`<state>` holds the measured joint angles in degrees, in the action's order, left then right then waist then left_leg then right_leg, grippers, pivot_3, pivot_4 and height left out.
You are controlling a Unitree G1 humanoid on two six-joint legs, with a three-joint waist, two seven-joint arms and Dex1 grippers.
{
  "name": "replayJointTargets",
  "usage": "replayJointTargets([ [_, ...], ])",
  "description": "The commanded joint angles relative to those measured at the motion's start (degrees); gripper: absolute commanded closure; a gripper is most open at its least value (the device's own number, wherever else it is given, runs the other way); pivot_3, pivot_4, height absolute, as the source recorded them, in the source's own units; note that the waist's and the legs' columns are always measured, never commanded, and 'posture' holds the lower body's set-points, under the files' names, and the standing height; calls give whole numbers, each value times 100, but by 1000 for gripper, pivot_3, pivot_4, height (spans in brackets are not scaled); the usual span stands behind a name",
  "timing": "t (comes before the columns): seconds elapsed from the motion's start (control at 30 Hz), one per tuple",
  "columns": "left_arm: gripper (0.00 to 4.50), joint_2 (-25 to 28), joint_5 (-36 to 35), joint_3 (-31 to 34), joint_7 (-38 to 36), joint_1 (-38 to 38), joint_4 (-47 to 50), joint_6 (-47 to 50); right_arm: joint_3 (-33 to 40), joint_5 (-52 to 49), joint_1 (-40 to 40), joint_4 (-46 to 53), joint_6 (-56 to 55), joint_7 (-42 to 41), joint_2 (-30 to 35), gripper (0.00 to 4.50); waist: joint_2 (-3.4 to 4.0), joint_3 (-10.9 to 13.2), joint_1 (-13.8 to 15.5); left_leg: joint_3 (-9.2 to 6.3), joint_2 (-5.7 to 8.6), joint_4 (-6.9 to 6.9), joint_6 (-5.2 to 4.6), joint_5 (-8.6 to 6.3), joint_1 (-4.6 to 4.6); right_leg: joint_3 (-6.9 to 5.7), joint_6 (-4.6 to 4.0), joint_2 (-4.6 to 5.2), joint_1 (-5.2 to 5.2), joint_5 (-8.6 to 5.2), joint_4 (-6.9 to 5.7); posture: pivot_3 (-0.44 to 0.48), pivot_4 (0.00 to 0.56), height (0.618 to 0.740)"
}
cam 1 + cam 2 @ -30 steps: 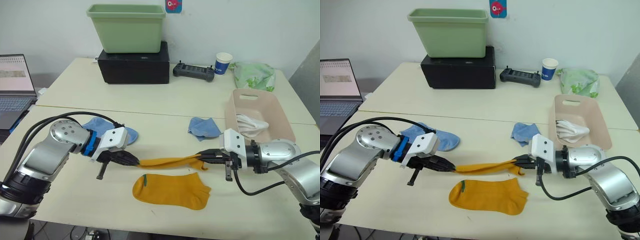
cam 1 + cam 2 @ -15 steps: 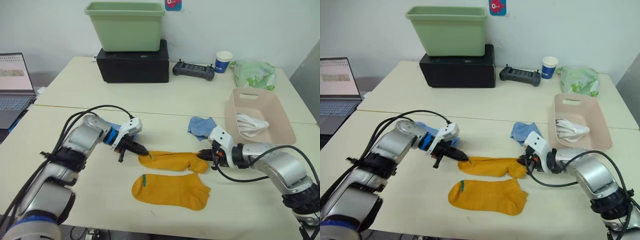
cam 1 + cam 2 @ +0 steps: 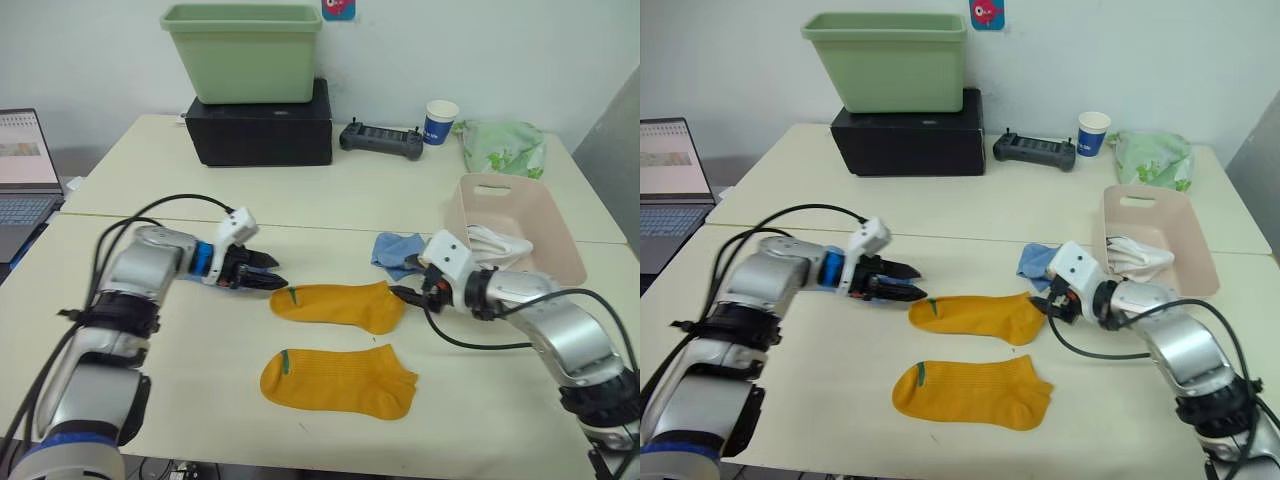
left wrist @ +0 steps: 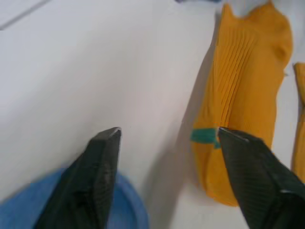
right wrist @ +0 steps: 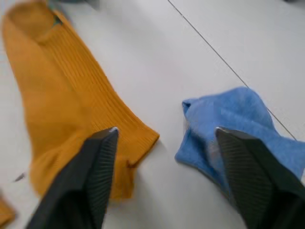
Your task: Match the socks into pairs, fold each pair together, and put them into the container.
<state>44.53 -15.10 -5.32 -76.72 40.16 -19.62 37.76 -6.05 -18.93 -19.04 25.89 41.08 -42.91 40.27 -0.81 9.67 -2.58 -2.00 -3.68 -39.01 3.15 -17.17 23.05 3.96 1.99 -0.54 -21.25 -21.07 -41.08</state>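
Note:
Two mustard-yellow socks lie flat on the table, one (image 3: 338,305) just behind the other (image 3: 338,380). My left gripper (image 3: 270,276) stands open just off the rear sock's toe end (image 4: 243,109), holding nothing. At that sock's cuff end (image 5: 62,109) my right gripper (image 3: 402,282) is also open and empty. A crumpled light blue sock (image 3: 398,252) lies right behind the right gripper. Another blue sock (image 4: 119,205) lies under my left gripper. The pale pink container (image 3: 560,250) stands at the right with white socks (image 3: 500,245) inside.
At the back stand a light green tub (image 3: 247,50) on a black box (image 3: 258,130), a black controller (image 3: 380,140), a paper cup (image 3: 438,120) and a green patterned bag (image 3: 505,148). A laptop (image 3: 25,165) sits at the far left.
Both grippers have opened and let go of the rear mustard sock, which they held stretched between them. It now lies flat on the table, and both grippers have drawn back from its ends.

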Motion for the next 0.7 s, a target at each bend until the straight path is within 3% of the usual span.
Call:
replayJointTargets([
  [0.03, 46, 56, -457, 678, 526, -380, 925, 542, 678, -554, 417, 579, -191, -359, 141, 0, 0, 0, 36, -3, 2, -1, 0, 0, -1, -4, 0, 11, 5, 0, -1, 0, 150, 720],
  [0.13, 46, -72, -791, 1004, 934, -627, 1621, 962, 1083, -682, 779, 603, -287, -388, 234, 0, -3, -2, 79, -5, 7, -7, 1, 1, -5, -8, 0, 13, 16, 0, -5, 0, 150, 720],
  [0.23, 46, -96, -1013, 1072, 1006, -1168, 2168, 996, 926, -458, 1053, 628, -304, -30, 88, 0, -5, -5, 74, 2, 11, -7, 1, 1, -4, -5, 0, 8, 18, 0, -2, 0, 150, 720],
  [0.33, 46, -565, -822, 973, 1846, -1743, 2515, 891, 908, -247, 1423, 649, -100, 488, -113, 0, 4, -14, 69, 13, 7, 2, 0, 0, -14, 7, 0, 7, 19, 0, 3, 0, 150, 720],
  [0.7, 46, -1769, -1535, 1736, 3770, -2928, 3277, 1914, 389, 8, 1523, 844, 207, 1533, -1043, 0, -5, -23, 77, 12, 6, 0, 1, 0, -13, 9, 0, 7, 15, 0, -4, 0, 150, 720],
])
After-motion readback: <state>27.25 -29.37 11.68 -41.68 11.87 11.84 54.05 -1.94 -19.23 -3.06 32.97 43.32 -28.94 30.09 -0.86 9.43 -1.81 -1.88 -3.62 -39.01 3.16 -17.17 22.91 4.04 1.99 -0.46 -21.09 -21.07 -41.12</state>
